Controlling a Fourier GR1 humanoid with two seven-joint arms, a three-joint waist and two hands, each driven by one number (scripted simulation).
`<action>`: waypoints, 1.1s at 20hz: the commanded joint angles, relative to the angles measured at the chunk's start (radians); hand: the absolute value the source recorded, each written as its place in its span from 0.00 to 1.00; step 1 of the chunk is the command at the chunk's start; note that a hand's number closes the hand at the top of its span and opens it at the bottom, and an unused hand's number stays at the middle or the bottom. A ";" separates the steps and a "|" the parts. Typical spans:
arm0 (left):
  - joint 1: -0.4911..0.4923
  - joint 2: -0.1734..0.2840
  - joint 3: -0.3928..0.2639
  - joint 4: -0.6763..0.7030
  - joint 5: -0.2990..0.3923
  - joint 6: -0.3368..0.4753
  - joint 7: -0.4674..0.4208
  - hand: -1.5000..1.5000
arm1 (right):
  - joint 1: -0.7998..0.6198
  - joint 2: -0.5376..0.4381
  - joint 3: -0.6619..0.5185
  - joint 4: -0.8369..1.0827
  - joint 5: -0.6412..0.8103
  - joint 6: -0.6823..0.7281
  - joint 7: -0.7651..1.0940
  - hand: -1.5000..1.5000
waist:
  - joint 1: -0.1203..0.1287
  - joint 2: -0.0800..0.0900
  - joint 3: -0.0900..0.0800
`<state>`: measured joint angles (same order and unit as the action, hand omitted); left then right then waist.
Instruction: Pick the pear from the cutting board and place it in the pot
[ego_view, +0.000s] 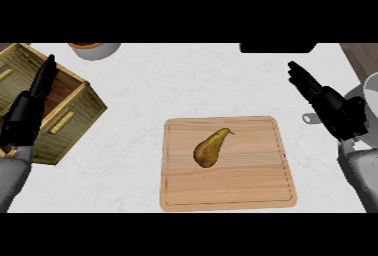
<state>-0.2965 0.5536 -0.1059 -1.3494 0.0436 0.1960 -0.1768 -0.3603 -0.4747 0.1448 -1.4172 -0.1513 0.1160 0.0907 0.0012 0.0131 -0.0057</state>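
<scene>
Nothing done yet: pear (210, 148) lies mid cutting board (229, 195), untouched. Your right hand (328, 105) and left hand (31, 102) hold nothing, fingers straight (pot (367, 92) at worktop's right edge).

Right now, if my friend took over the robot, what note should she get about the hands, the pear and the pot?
Left hand: open, fingers straight, holding nothing, at the view's left over the slatted wooden crate.
Right hand: open, holding nothing, at the view's right, partly in front of the grey metal pot.
The brownish-yellow pear lies on its side near the middle of the light wooden cutting board, stem toward the upper right. Neither hand touches it.
Done: nothing yet.
Left: grasp the pear, carry it right, set it in the pot.
</scene>
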 joint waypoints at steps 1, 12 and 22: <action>0.074 -0.045 -0.009 0.017 0.031 -0.041 -0.017 0.50 | 0.030 0.096 0.055 -0.025 0.114 -0.163 0.082 1.00 | 0.002 -0.014 0.005; 0.232 -0.154 -0.114 -0.045 0.180 -0.150 0.209 0.50 | 0.000 0.122 0.049 -0.035 0.635 -0.830 0.155 0.00 | -0.057 -0.027 -0.006; 0.295 -0.171 -0.163 -0.115 0.211 -0.173 0.270 0.50 | 0.068 0.467 0.180 0.084 1.082 -1.004 0.512 0.00 | -0.027 -0.023 -0.006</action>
<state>-0.0391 0.3861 -0.2567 -1.4973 0.2474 0.0241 0.0568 -0.3165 -0.1223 0.3105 -1.3959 0.7929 -0.8588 0.4419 -0.0371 -0.0174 -0.0029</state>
